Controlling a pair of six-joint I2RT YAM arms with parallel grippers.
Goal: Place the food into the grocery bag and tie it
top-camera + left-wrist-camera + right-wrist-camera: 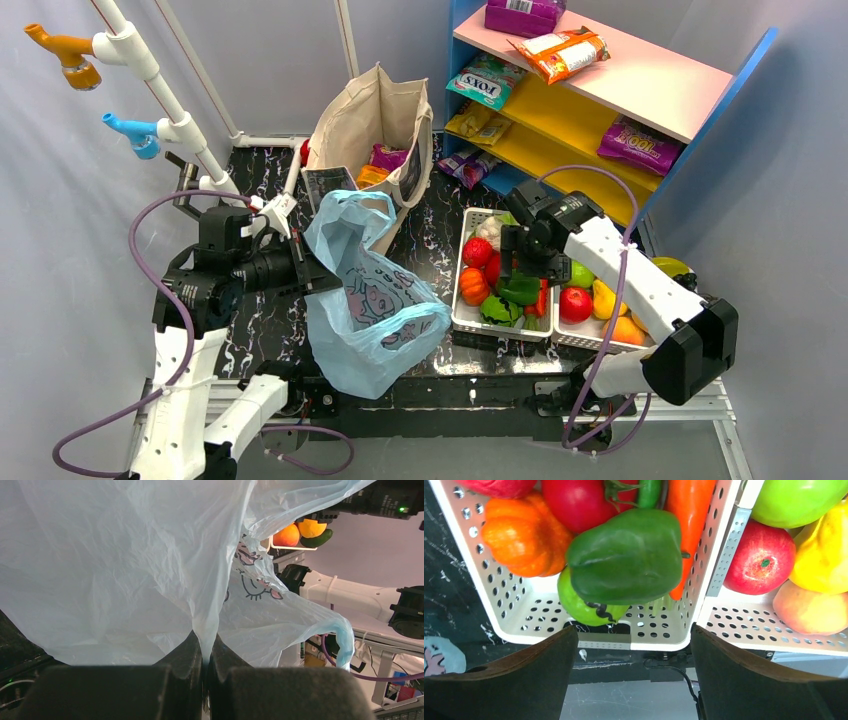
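The left pincer [205,647] clamped the thin light-blue plastic bag [125,570] upright for filling; the right pincer [632,632] gaped empty above a glossy green pepper [629,555].

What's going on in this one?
The left end effector is shut on a fold of the light-blue plastic bag, holding it up. The right end effector hangs open over the white basket of vegetables, right above a green pepper, gripping nothing. So the bag is held ready, and the pepper is not yet picked up.
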